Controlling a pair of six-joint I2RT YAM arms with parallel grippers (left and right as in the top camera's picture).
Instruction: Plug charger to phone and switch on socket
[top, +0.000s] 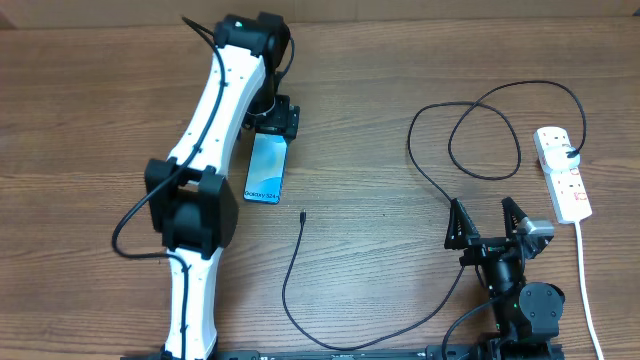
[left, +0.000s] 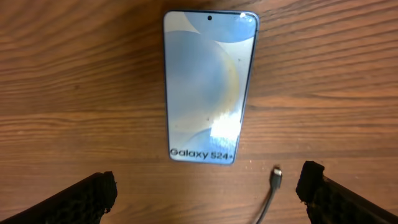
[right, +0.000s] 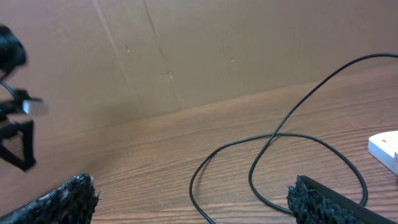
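Observation:
The phone (top: 265, 168) lies flat on the wooden table, screen up, with its "Galaxy S24+" end toward the front; it fills the middle of the left wrist view (left: 208, 87). The charger cable (top: 290, 290) loops across the table, and its connector tip (top: 303, 215) lies free just right of the phone's near end (left: 277, 174). The cable's far end runs into the white socket (top: 562, 172) at the right. My left gripper (top: 276, 124) is open and empty over the phone's far end (left: 208, 186). My right gripper (top: 487, 222) is open and empty at the front right (right: 193, 193), with cable loops (right: 273, 134) ahead of it.
The socket's white cord (top: 585, 290) runs toward the front right edge. A corner of the socket shows in the right wrist view (right: 385, 146). A cardboard wall (right: 186, 56) stands behind the table.

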